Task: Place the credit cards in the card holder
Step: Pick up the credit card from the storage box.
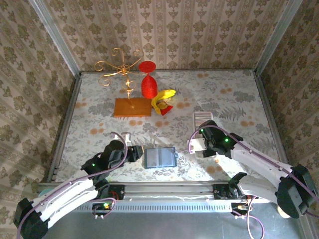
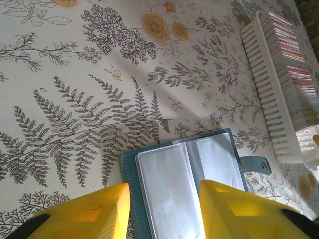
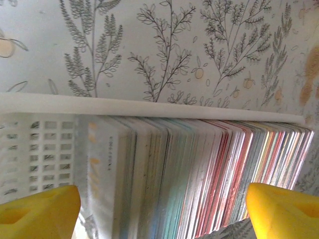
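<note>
Over the white tray (image 3: 149, 105), right tool (image 3: 162, 211) stands wide above the upright credit cards (image 3: 199, 169), likely to pinch one; left tool (image 2: 164, 209), part-open and empty, hovers at the open teal card holder (image 2: 219, 159), maybe to steady it.

The worktop (image 2: 75, 74) wore a matt, smooth printed covering; cloth or paper could not be told. The tray was white matt plastic, slotted along its wall. The cards (image 3: 214, 169) in it showed thin, smooth edges. The teal wallet (image 2: 128, 169) had a leather-like, finely grained cover, and its sleeves (image 2: 167, 191) were clear glossy plastic. The fingers (image 2: 89, 211) of the left hand (image 2: 164, 204) and of the right hand (image 3: 163, 199) were smooth yellow plastic with a soft sheen. In the upper left of the top view, the wire stand (image 1: 119, 67) looked like shiny gold metal on a wood-like base (image 1: 132, 107).
</note>
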`<state>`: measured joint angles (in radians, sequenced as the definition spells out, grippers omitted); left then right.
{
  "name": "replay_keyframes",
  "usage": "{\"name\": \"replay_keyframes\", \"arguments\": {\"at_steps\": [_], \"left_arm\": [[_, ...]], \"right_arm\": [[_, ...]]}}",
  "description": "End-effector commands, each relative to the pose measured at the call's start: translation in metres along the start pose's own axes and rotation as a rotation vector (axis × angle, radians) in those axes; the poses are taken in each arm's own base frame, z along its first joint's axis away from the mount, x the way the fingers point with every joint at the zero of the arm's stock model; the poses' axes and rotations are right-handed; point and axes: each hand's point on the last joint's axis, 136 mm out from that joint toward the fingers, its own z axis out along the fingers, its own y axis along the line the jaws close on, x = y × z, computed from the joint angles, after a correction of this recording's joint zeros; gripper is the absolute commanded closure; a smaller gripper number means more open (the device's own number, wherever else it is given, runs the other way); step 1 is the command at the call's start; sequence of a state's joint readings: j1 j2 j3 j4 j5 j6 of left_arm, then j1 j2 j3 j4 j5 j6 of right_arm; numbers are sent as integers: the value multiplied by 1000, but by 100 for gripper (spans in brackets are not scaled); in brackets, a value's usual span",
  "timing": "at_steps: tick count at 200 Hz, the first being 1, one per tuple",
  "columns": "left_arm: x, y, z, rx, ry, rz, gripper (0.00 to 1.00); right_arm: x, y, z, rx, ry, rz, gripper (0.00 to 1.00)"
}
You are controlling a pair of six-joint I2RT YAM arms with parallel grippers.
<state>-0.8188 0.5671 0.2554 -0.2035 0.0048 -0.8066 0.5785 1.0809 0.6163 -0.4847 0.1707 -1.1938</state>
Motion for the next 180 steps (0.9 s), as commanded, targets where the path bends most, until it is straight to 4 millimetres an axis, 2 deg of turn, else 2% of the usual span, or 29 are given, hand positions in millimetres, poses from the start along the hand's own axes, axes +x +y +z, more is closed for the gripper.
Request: {"name": "replay_keyframes", "arguments": {"at_steps": [1,42,76,114,149,180], "left_arm": [[4,-2,1,21,6,19,59],[3,-2,0,22,5,24,60],[7,0,2,18,15,3,63],[11,0,3,29,26,-12,66],[13,1,4,35,29,-24,68],[14,0,4,35,33,-27,69]], "right_arm": [[7,-5,9,32,45,-17,12],[10,-4,17,22,73,-40,11],[12,-8,16,33,88,-47,35],[12,-8,8,43,75,-36,41],[11,0,3,32,51,-35,57],[9,5,3,23,41,-41,68]]}}
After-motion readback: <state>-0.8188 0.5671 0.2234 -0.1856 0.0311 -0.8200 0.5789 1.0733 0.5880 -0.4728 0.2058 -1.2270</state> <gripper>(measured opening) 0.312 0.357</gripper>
